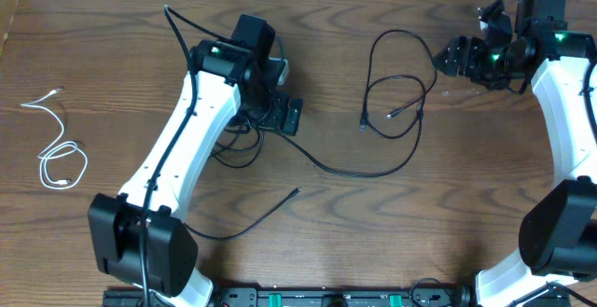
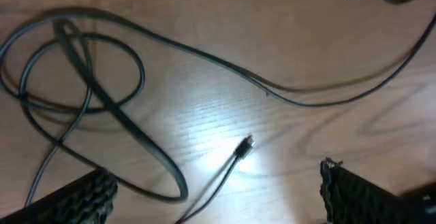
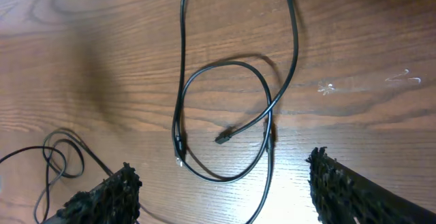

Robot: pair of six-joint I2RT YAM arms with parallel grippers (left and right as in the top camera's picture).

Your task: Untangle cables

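- Your left gripper (image 2: pixel 218 191) hangs over the table (image 1: pixel 112 55). Its jaws are spread wide and nothing is between them.
- Just ahead of it, the left black cable (image 2: pixel 102 105) lies in loose loops that cross one another. One small plug (image 2: pixel 245 146) rests on bare wood near the loops, touching none of them.
- Your right gripper (image 3: pixel 225 191) is also wide open and empty, near the table's right side.
- In front of it, the right black cable (image 3: pixel 225 67) makes a rounded loop, with one plug end lying inside it and another on its edge.
- From that loop a long strand sweeps across the middle toward your left arm. The arm hides whether the two black cables are joined.
- The white cable (image 1: pixel 61 153) sits in slack loops at the table's left edge, well apart from both black ones.
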